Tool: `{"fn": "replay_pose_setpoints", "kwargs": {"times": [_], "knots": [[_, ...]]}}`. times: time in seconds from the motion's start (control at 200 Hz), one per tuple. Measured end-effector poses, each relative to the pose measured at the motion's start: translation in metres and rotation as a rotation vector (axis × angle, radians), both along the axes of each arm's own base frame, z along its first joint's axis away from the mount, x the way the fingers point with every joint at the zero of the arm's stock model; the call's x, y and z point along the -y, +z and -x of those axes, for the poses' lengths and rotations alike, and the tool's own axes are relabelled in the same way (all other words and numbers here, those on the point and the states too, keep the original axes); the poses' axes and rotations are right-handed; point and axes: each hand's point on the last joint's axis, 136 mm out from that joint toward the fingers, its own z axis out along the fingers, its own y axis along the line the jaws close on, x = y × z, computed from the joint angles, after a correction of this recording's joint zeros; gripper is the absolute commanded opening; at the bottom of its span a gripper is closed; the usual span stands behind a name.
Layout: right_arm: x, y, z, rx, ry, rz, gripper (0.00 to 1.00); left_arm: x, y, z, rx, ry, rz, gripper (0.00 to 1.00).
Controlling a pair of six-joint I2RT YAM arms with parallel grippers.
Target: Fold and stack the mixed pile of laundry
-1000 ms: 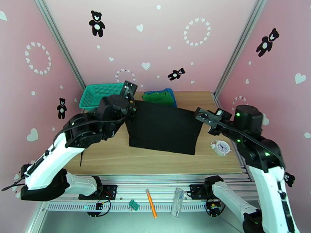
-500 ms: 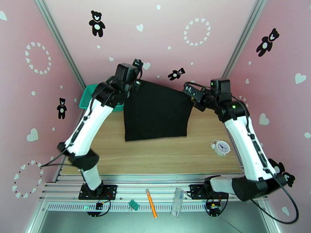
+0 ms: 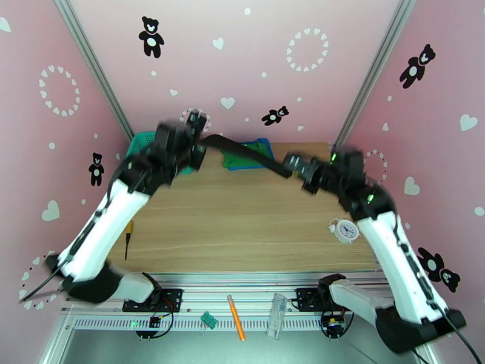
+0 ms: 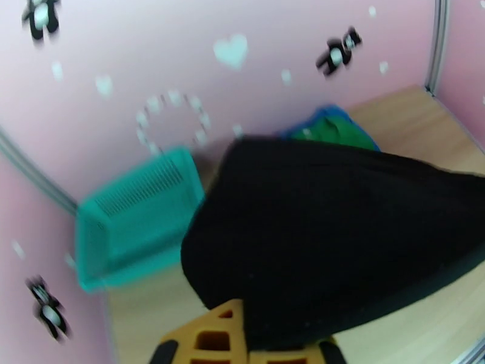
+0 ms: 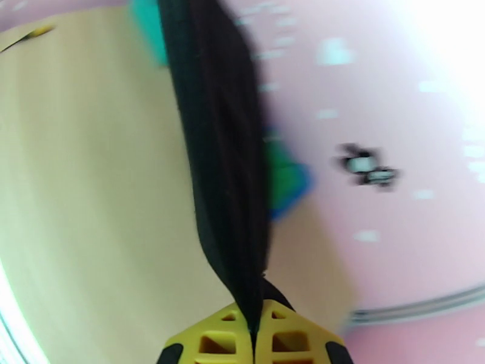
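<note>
While both arms reach out over the far half of the pale wooden worktop [image 3: 242, 219], the black cloth garment [image 4: 339, 238] hangs in the air between them, drawn out into one taut dark band from pincer to pincer. Left pincer [image 3: 200, 144]: pressed together on one end of the black cloth, its yellow fingers [image 4: 212, 338] half buried under the fabric in the wrist view. Right pincer [image 5: 254, 326]: yellow fingers squeezed tight with the other end of the cloth pinched between them, the fabric running away from the tips as a narrow strip. Whether the cloth's lower edge touches the wood, I cannot tell, as both wrist views are blurred. Behind that band, at the worktop's far edge, the bright green garment [image 3: 245, 156] lies bunched on top of the medium-blue shirt [image 3: 265, 145]. Over in the far left corner sits the teal plastic mesh basket [image 4: 139, 219], just beside the left arm. A small white round alarm clock [image 3: 347, 230] stands near the right edge, well apart from all three garments
</note>
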Motion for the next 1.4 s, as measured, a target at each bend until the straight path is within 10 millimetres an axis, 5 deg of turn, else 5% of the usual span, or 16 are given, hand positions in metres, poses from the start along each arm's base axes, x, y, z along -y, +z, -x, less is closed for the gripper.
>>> {"fn": "replay_pose_setpoints", "kwargs": {"times": [0.18, 0.235, 0.3, 0.471, 0.636, 0.771, 1.021, 1.216, 1.396], "knots": [[-0.035, -0.140, 0.080, -0.276, 0.102, 0.018, 0.00, -0.006, -0.156, 0.055, -0.274, 0.087, 0.044, 0.00], [-0.042, -0.165, 0.102, -0.321, 0.134, 0.035, 0.00, -0.009, -0.192, 0.072, -0.351, 0.119, 0.029, 0.00], [-0.051, -0.175, 0.119, -0.337, 0.167, 0.035, 0.00, -0.013, -0.213, 0.088, -0.397, 0.159, 0.024, 0.00], [-0.070, -0.159, 0.127, -0.246, 0.191, -0.020, 0.00, -0.027, -0.188, 0.091, -0.320, 0.251, 0.130, 0.00], [-0.059, -0.160, 0.099, -0.212, 0.045, 0.052, 0.00, -0.023, -0.154, 0.075, -0.246, 0.261, 0.136, 0.00], [-0.034, -0.167, 0.068, -0.215, -0.115, 0.118, 0.00, -0.003, -0.146, 0.043, -0.240, 0.239, 0.043, 0.00], [0.015, -0.161, 0.018, -0.230, -0.342, 0.075, 0.00, 0.036, -0.144, -0.046, -0.238, 0.200, -0.122, 0.00], [0.016, -0.181, -0.008, -0.316, -0.341, 0.104, 0.00, 0.056, -0.162, -0.102, -0.252, 0.177, -0.216, 0.00], [0.015, -0.206, -0.027, -0.391, -0.339, 0.151, 0.00, 0.059, -0.199, -0.125, -0.315, 0.178, -0.299, 0.00]]}}
